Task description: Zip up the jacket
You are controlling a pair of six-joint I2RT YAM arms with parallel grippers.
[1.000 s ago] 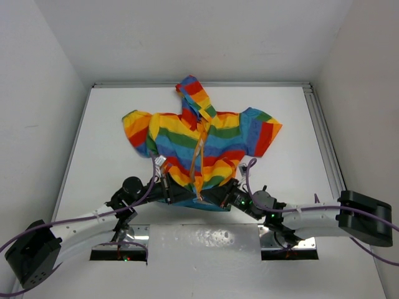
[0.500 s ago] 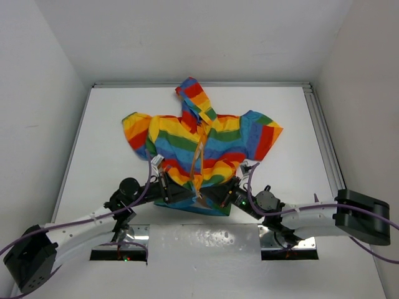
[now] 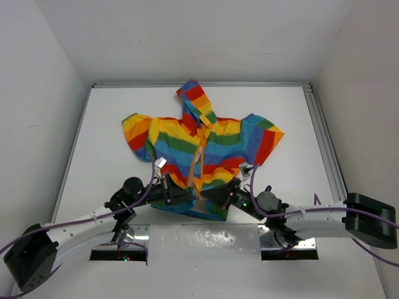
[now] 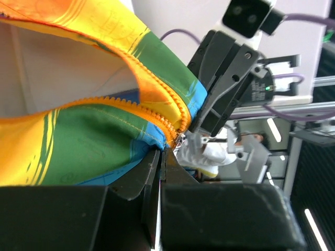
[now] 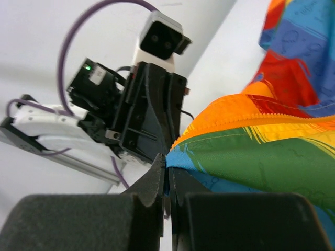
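The rainbow-striped hooded jacket (image 3: 202, 143) lies on the white table with its near front edges held up off it, hood to the far side, its orange zipper (image 3: 199, 159) open down the front. My left gripper (image 3: 184, 198) is shut on the jacket's bottom hem left of the zipper; the left wrist view shows the jaws pinched on the blue hem (image 4: 157, 140) beside the orange zipper teeth (image 4: 157, 112). My right gripper (image 3: 211, 198) is shut on the hem right of the zipper; the right wrist view shows it pinching the blue edge (image 5: 175, 161). The two grippers nearly face each other at the hem's middle.
The table (image 3: 100, 149) has a raised rail along its far and right edges (image 3: 321, 131). White walls close in on three sides. Purple cables loop off both arms near the hem.
Both grippers, still shut on the hem, have barely moved; the jacket lies about where it was.
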